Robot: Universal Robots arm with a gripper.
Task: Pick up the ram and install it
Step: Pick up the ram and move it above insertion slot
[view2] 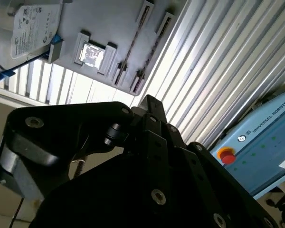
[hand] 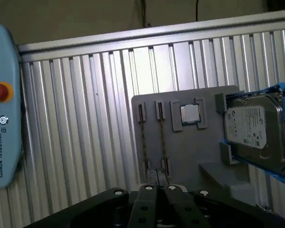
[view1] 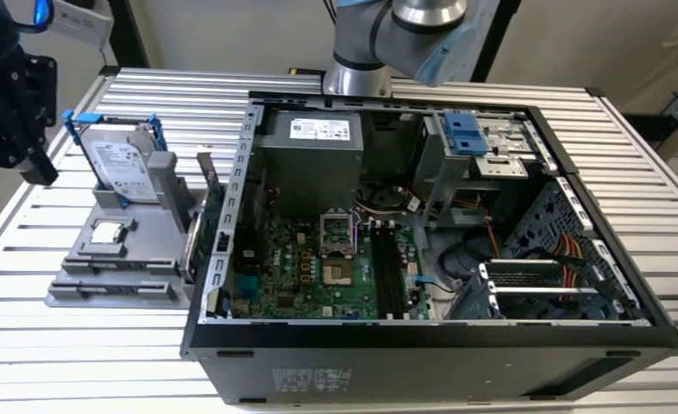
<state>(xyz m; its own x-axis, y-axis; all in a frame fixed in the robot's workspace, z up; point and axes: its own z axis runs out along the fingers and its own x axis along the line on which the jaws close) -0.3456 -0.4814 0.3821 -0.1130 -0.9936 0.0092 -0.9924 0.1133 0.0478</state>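
Ram: two thin, flat, narrow sticks, seen edge-on as dark lines with a brownish speckle. Ram stick A [hand: 160,140] and ram stick B [hand: 142,140] each stand on a long edge in their own slot of the grey holder [hand: 192,159], with small clips at the ends. They run parallel, just beside each other, apart. A is nearer the holder's square chip pocket. The holder lies flat on the ribbed surface [hand: 85,123]. Neither stick is installed yet.

Holder [view1: 80,289]: sitting on your table [view1: 86,362], at the exterior view's left of the computer case [view1: 431,354].
CPU chip [hand: 190,114]: you are seeing it lying on the holder, between the ram [hand: 143,142] and the hard drive [hand: 251,133].
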